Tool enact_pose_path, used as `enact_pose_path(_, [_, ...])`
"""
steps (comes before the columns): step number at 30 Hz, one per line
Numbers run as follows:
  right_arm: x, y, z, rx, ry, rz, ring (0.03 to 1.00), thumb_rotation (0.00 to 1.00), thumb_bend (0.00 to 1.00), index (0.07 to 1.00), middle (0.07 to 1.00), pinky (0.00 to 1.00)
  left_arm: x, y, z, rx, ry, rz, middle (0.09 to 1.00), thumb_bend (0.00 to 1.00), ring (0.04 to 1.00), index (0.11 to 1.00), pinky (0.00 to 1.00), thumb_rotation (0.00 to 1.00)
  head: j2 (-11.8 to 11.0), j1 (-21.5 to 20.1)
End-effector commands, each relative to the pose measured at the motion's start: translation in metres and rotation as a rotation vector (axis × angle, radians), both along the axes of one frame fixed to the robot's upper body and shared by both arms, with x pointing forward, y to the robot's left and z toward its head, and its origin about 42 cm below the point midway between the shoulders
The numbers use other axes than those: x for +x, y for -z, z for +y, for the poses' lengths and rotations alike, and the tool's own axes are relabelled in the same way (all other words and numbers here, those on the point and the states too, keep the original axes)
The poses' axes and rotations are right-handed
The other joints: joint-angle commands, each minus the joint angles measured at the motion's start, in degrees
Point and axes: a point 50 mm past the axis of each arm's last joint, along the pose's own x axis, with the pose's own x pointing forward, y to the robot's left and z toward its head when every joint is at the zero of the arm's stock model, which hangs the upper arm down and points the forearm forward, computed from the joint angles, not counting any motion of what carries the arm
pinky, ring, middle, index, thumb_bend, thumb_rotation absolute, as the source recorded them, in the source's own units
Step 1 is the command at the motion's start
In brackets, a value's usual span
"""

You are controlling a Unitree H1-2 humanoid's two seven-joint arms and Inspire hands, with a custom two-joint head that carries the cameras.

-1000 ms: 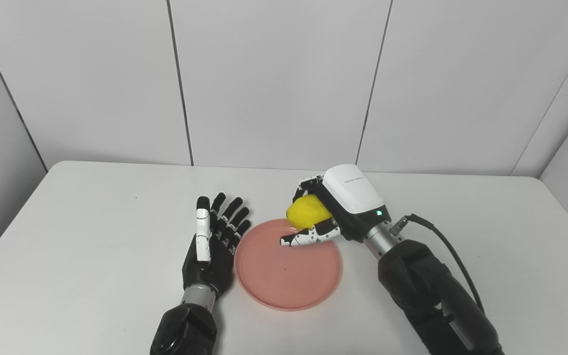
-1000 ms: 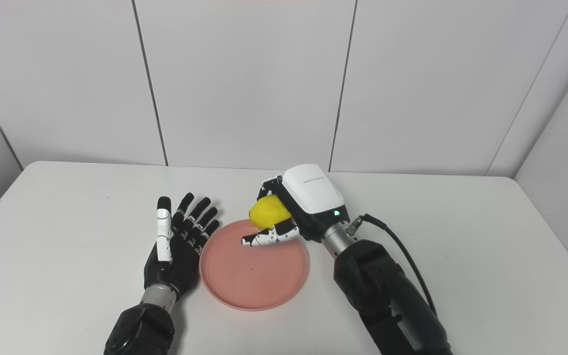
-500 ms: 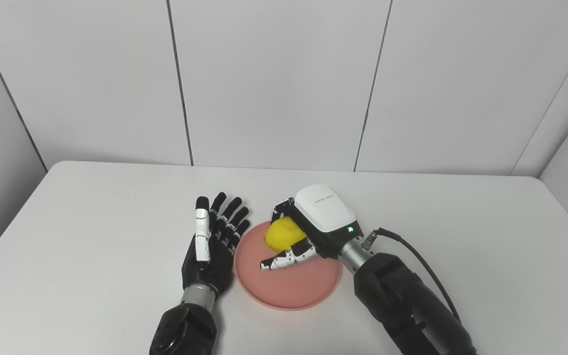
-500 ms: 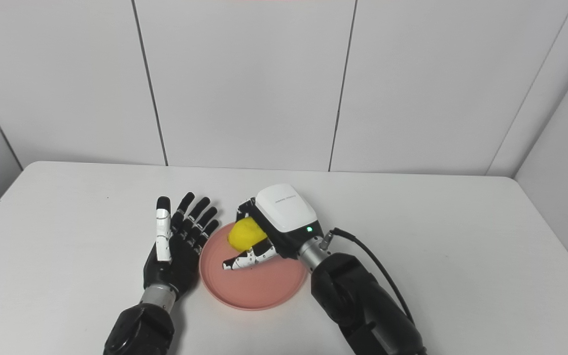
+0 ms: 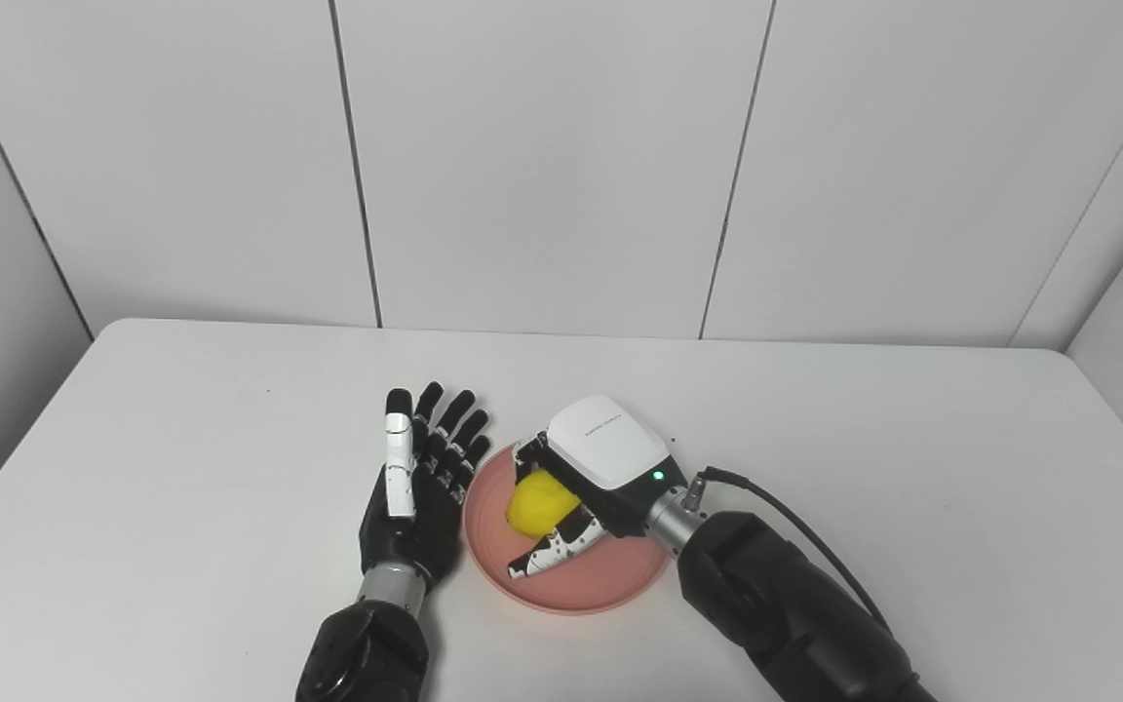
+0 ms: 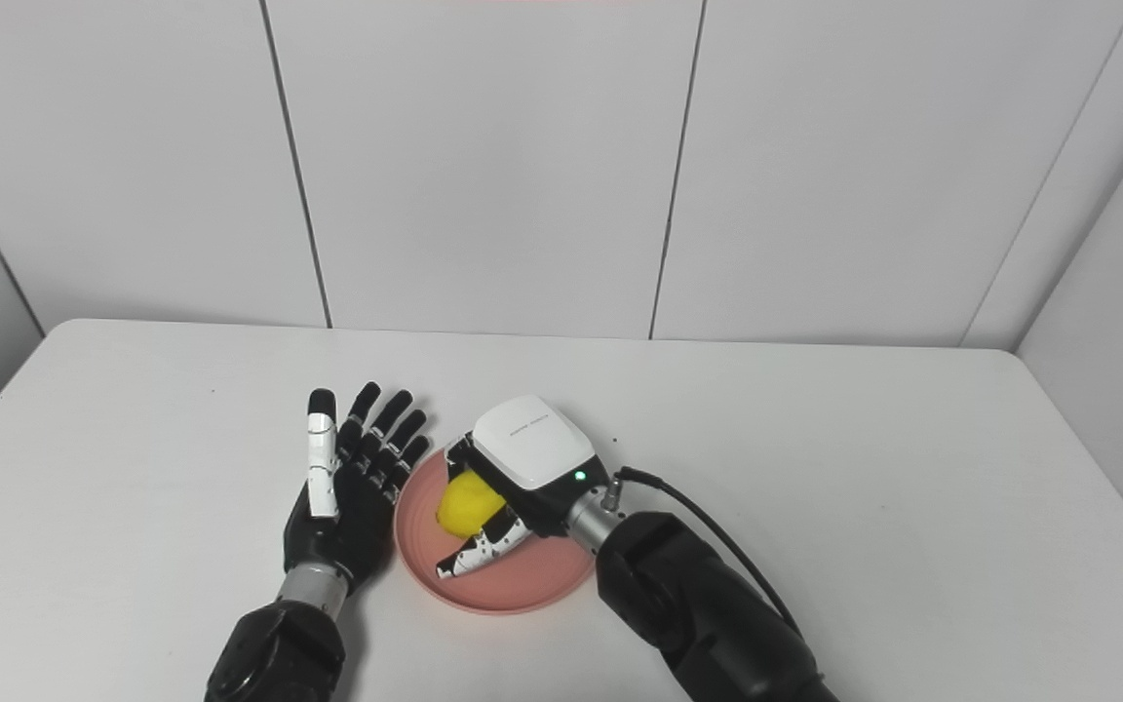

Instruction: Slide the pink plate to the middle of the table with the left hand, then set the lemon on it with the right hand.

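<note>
Your right hand (image 5: 586, 487) grips the lemon (image 5: 537, 502) low over the pink plate (image 5: 610, 580); left hand (image 5: 420, 483) lies spread, empty; release abruptly and the lemon may roll off.

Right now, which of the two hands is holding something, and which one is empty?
The right hand, over the pink plate, has its fingers closed around the lemon. The left hand is empty, fingers spread, beside the plate's left rim.
</note>
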Motion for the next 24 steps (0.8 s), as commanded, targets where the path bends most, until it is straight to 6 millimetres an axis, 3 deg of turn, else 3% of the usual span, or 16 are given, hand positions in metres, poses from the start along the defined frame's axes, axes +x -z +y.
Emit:
enact_pose_path(1, [0.009, -0.03, 0.006, 0.017, -0.051, -0.09, 0.186, 0.42, 0.72, 0.288, 0.246, 0.13, -0.016, 0.029, -0.009, -0.003, 0.007, 0.16, 0.91, 0.82, 0.907, 0.953, 0.95, 0.81, 0.2, -0.01])
enact_pose_path(10, [0.011, -0.031, 0.005, 0.005, -0.052, -0.098, 0.179, 0.45, 0.72, 0.263, 0.236, 0.13, -0.017, 0.029, -0.008, -0.009, 0.006, 0.162, 0.917, 0.83, 0.918, 0.952, 0.96, 0.8, 0.22, -0.19])
enact_pose_path(14, [0.012, -0.034, 0.004, -0.018, -0.042, -0.091, 0.236, 0.52, 0.75, 0.321, 0.301, 0.18, -0.017, 0.029, -0.008, -0.003, 0.01, 0.162, 0.911, 0.83, 0.913, 0.948, 0.96, 0.81, 0.22, -0.29])
enact_pose_path(19, [0.012, -0.036, 0.0, -0.038, -0.029, -0.093, 0.395, 0.6, 0.81, 0.508, 0.495, 0.31, -0.018, 0.028, -0.008, 0.002, 0.009, 0.163, 0.898, 0.82, 0.902, 0.942, 0.94, 0.82, 0.33, -0.39])
enact_pose_path(20, [0.011, -0.036, -0.002, -0.038, -0.022, -0.089, 0.399, 0.6, 0.81, 0.512, 0.498, 0.31, -0.018, 0.028, -0.008, -0.003, 0.006, 0.165, 0.898, 0.82, 0.902, 0.942, 0.94, 0.82, 0.34, -0.45])
enact_pose_path(21, [0.011, -0.036, -0.003, -0.037, -0.018, -0.086, 0.466, 0.61, 0.84, 0.597, 0.56, 0.37, -0.018, 0.028, -0.008, -0.007, 0.003, 0.167, 0.894, 0.82, 0.897, 0.935, 0.94, 0.8, 0.34, -0.45])
enact_pose_path(24, [0.01, -0.038, -0.007, -0.032, -0.001, -0.057, 0.554, 0.62, 0.87, 0.705, 0.648, 0.44, -0.018, 0.029, -0.009, 0.0, 0.014, 0.165, 0.903, 0.83, 0.902, 0.946, 0.94, 0.81, 0.43, -0.41])
